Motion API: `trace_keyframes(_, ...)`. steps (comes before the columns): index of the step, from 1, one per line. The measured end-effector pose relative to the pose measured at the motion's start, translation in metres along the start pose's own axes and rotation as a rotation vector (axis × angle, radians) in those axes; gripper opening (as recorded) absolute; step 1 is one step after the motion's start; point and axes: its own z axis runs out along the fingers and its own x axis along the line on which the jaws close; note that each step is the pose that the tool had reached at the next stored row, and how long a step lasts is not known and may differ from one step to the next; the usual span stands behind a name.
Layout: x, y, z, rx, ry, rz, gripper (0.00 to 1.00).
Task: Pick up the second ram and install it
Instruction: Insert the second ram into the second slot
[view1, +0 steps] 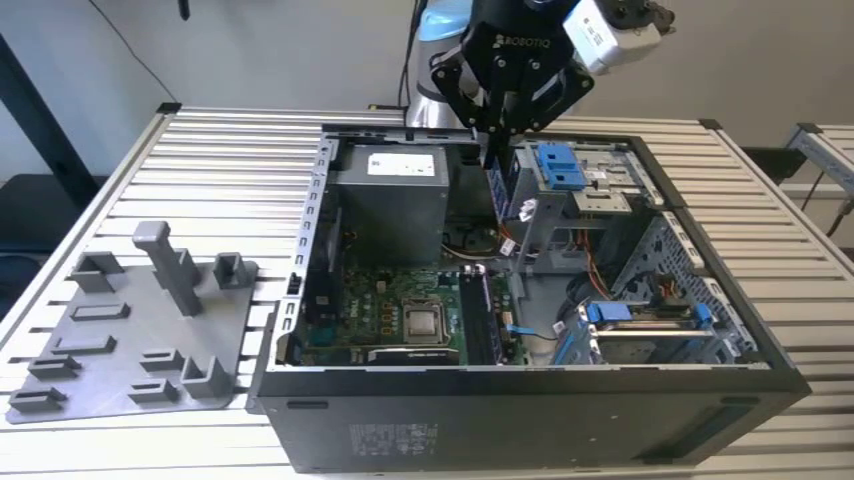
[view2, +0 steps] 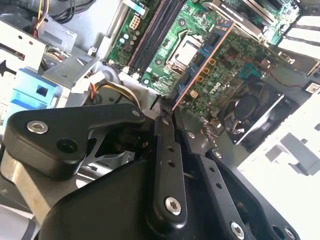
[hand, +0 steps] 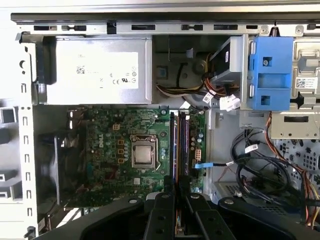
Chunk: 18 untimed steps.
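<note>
gripper (view2: 170, 114) clamped tight on second ram (view2: 205, 60), stick edge-down above motherboard sockets (hand: 174, 140) inside case (view1: 534, 420), likely so its edge lines up with slot

Open computer case (view1: 534, 420) under end effector (view1: 494, 145) | motherboard (view1: 380, 300) beneath | power supply (view1: 387, 195) beside | blue drive bracket (view1: 561, 165) beside | grey fixture plate (view1: 114, 350) well apart on bench (view1: 227, 150)

Second ram (view2: 205, 57) is held in the gripper (view1: 497, 140), with sockets (hand: 182, 140) directly below it inside the case (view1: 534, 400); fixture plate (view1: 120, 340) is placed well aside.
</note>
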Motion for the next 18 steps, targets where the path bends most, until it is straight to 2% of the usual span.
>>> trace_keyframes(8, -0.0001, 0.0001, 0.0042, 0.0028, -0.0018, 0.002, 0.14)
trace_keyframes(10, -0.0001, 0.0001, 0.0056, 0.0026, -0.0061, 0.002, 0.14)
trace_keyframes(13, -0.0001, 0.0002, 0.0076, 0.0005, -0.0190, 0.003, 0.14)
trace_keyframes(18, -0.0001, 0.0003, 0.0119, 0.0007, -0.0195, 0.003, 0.14)
